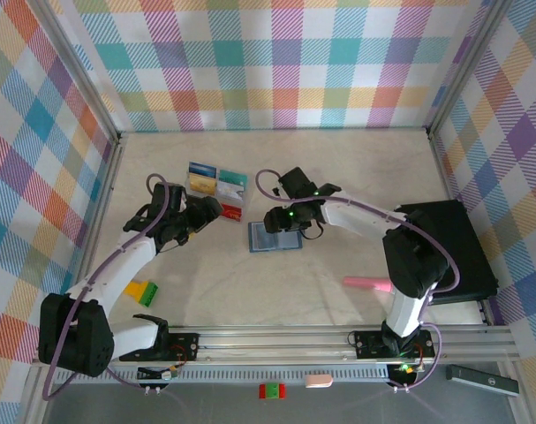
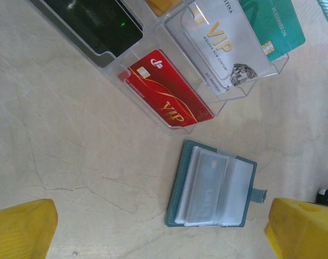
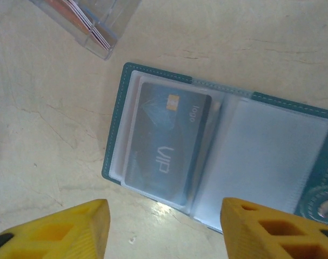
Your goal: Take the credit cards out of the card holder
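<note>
Beyond the left fingers (image 1: 206, 210), which stand spread wide with nothing between them, lies a clear tray (image 2: 220, 105). Its compartments already carry credit cards: a blue card (image 2: 93, 21), a red card (image 2: 166, 97), a grey-white card (image 2: 220, 40) and a teal card (image 2: 277, 24). That sorting reads as the drop-off for whatever leaves the wallet. The left arm looks parked beside it so as not to crowd the work.

Just to the right of those fingers, and below and just ahead of the right fingers (image 1: 276, 218), the card holder (image 3: 261, 151) lies opened flat on the bench (image 1: 338, 168), sleeves up. One grey-blue card (image 3: 166, 143) sits in its left sleeve; the right sleeve looks empty. The right fingers are parted and grip nothing. They hover at the holder's near edge, probably lined up to draw that card out. Well to their right stands a black box (image 1: 453, 247).
</note>
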